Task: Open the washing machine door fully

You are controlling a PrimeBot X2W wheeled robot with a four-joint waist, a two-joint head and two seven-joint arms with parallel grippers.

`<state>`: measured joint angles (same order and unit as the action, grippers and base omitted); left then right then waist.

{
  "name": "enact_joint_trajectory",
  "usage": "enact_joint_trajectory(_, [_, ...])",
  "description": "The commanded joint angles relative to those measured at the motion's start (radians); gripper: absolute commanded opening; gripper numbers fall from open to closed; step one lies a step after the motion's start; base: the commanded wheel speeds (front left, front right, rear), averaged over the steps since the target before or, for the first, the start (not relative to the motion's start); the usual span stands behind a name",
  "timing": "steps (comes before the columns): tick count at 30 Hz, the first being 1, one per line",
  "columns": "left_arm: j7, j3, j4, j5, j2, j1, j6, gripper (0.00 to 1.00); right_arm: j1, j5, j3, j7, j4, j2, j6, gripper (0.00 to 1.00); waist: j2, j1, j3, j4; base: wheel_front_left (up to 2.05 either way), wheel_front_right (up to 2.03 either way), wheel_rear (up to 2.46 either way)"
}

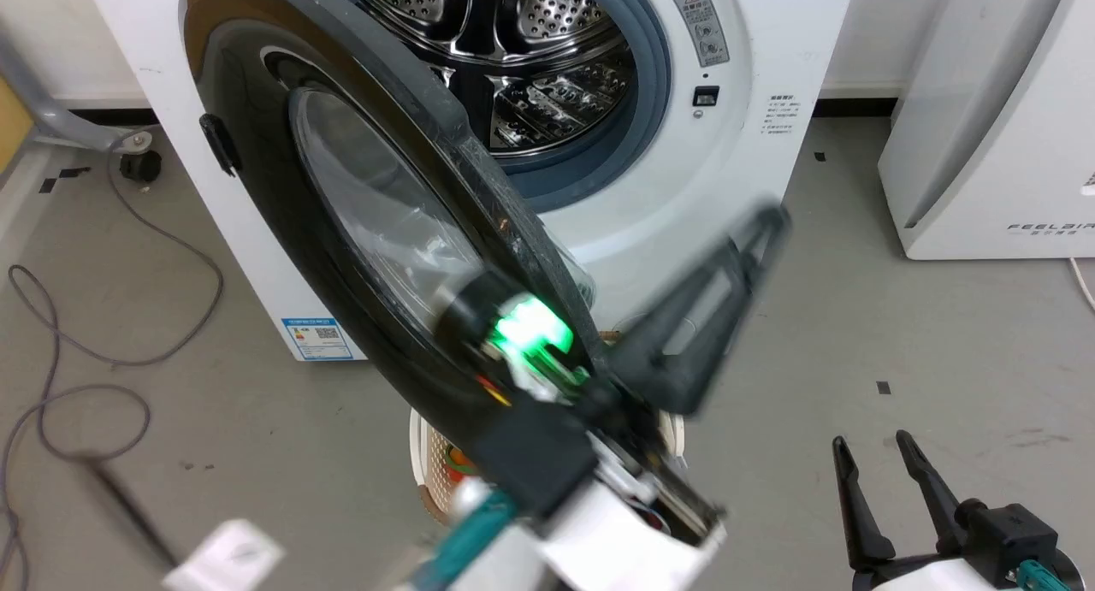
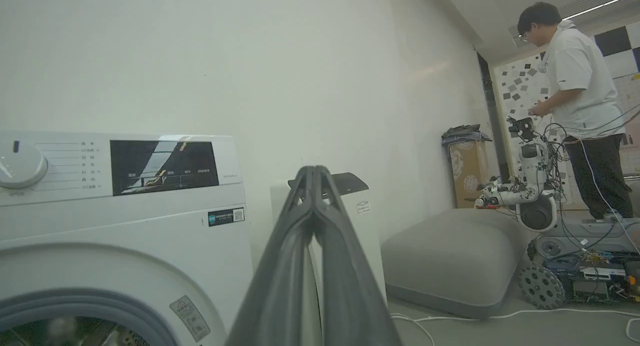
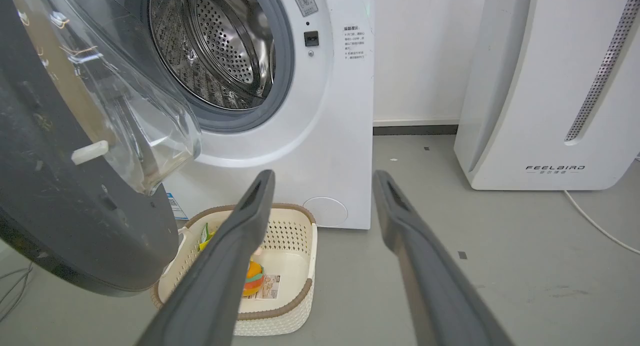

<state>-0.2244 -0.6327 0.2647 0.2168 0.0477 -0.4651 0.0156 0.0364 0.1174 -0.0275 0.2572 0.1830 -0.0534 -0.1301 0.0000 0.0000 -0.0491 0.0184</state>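
Note:
The white washing machine (image 1: pixel 753 172) stands ahead with its steel drum (image 1: pixel 530 52) exposed. Its black washing machine door (image 1: pixel 257 189) is hinged at the left and swung out about halfway toward me, glass bowl (image 1: pixel 376 206) facing the drum. My left gripper (image 1: pixel 766 223) is blurred, just right of the door's free edge, and its wrist overlaps the lower rim. In the left wrist view its fingers meet at the tips (image 2: pixel 312 169) with nothing between them, aimed past the washing machine (image 2: pixel 150 226). My right gripper (image 1: pixel 868 444) (image 3: pixel 322 175) hangs open low on the right, apart from the door (image 3: pixel 75 211).
A cream basket (image 3: pixel 295 266) with colourful items sits on the floor under the door. The white FEELBIRD appliance (image 1: pixel 1001 129) stands to the right. Cables (image 1: pixel 51 403) trail on the left floor. A person (image 2: pixel 580 100), another robot (image 2: pixel 530 191) and a grey cushion (image 2: pixel 450 256) are further right.

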Motion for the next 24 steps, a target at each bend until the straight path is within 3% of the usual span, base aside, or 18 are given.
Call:
enact_joint_trajectory(1, [0.021,-0.023,-0.024,0.012,0.003,0.028,0.006,0.00,-0.001,0.005,0.000,0.004,0.002,0.003,-0.001,1.00,0.0000,0.0000,-0.002,0.000,0.00,0.00,0.00])
enact_joint_trajectory(13, [0.194,-0.108,-0.217,0.093,0.015,0.185,0.054,0.00,-0.001,0.015,-0.005,0.004,0.017,0.003,-0.001,1.00,0.0000,0.0000,-0.006,-0.007,0.00,0.00,0.00])
enact_joint_trajectory(15, [0.214,-0.123,-0.316,0.110,0.012,0.187,0.057,0.00,-0.007,0.019,0.003,0.004,0.025,0.003,-0.001,1.00,0.0000,0.0000,-0.010,-0.006,0.00,0.00,0.00])
enact_joint_trajectory(24, [0.156,-0.132,-0.503,0.156,0.004,0.102,0.085,0.00,-0.015,0.028,0.015,0.004,0.042,0.003,-0.001,1.00,0.0000,0.0000,-0.020,0.002,0.00,0.00,0.00])
